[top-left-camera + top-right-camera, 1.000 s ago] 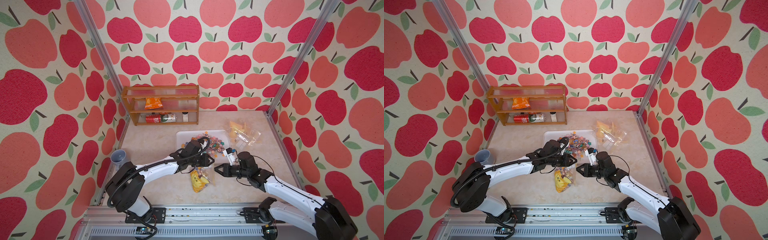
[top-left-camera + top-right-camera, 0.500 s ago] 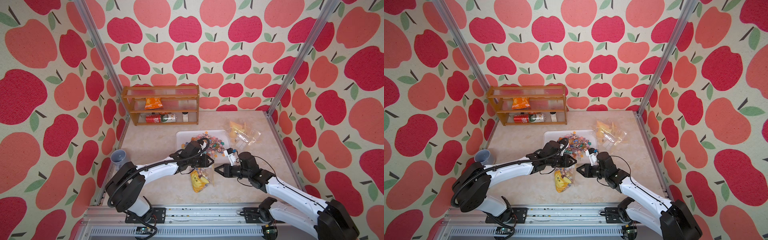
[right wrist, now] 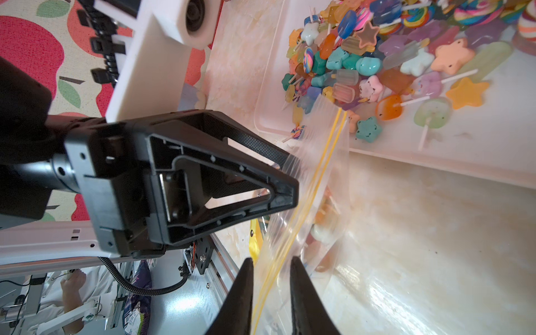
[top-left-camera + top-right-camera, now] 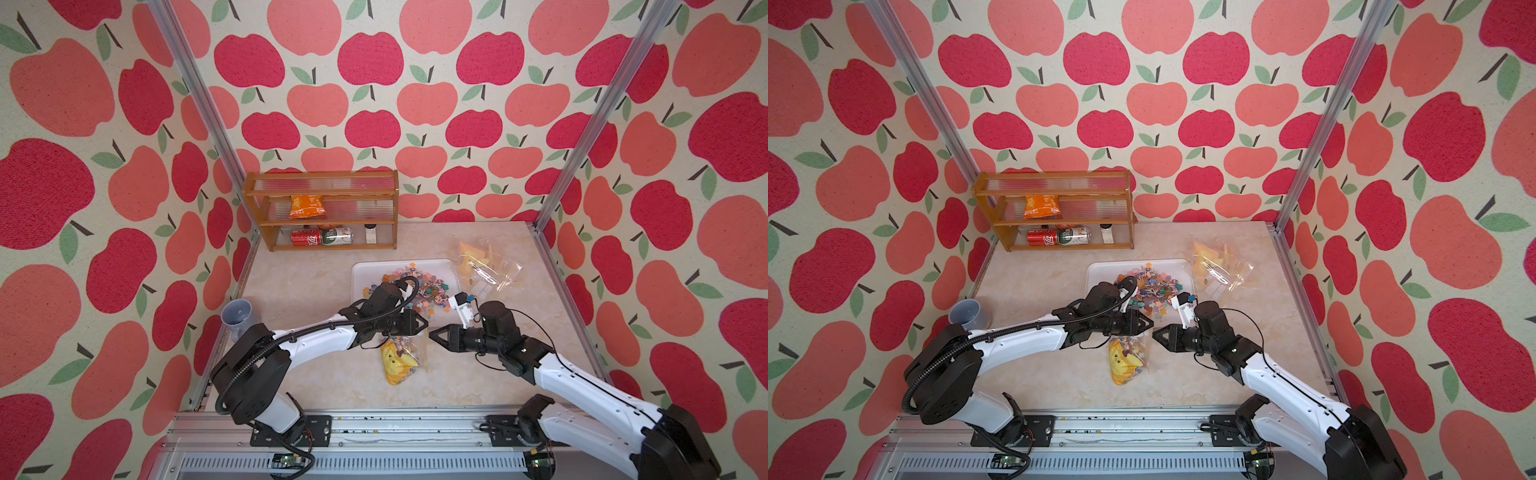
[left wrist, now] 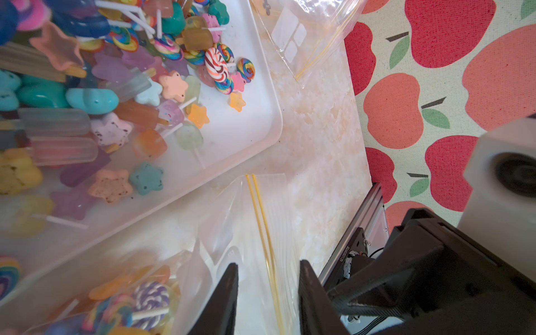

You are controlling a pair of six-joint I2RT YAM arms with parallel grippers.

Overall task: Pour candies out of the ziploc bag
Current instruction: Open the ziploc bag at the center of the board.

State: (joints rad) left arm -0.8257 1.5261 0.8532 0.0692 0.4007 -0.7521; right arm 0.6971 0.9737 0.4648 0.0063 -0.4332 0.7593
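Two lots of candies on view. Most of the tiny multicoloured stars, flowers and swirled lollipops on pale sticks (image 4: 415, 286) lie heaped in the shallow white plastic tray (image 4: 358, 274). In the left wrist view a bare strip of tray floor shows inside its near rim (image 5: 275, 127). The rest (image 5: 139, 301) sit in the clear ziploc bag with twin yellow zip lines (image 4: 417, 353), next to a yellow figure with dark eye-dots (image 4: 395, 365). The bag lies on the beige marble-look tabletop (image 4: 311, 291), just in front of the tray's near edge.

The left gripper (image 5: 268, 262) stands at a narrow gap with the zip band running up between its fingers. I see film in the gap but no clamp. The right gripper (image 3: 271, 261) is set narrower, and the same band passes through it, blurred. In both top views the two tips nearly meet nose to nose above the bag, close to the tray's near rim (image 4: 1150, 323) (image 4: 1155, 333).

Room as I read it:
- Bare tabletop runs from the tray's left rim to the grey-blue mug (image 4: 237, 315) by the left wall.
- A strip of tabletop lies between the bag and the aluminium front rail (image 4: 374, 424).
- A second clear zip bag with yellow pieces inside (image 4: 490, 266) touches or overlaps the tray's far right corner; I cannot tell which.
- At the back left stands a wooden rack (image 4: 251, 208) with an orange snack packet (image 4: 306, 207) on its middle shelf and two cans lying below (image 4: 322, 237), well apart from the arms.
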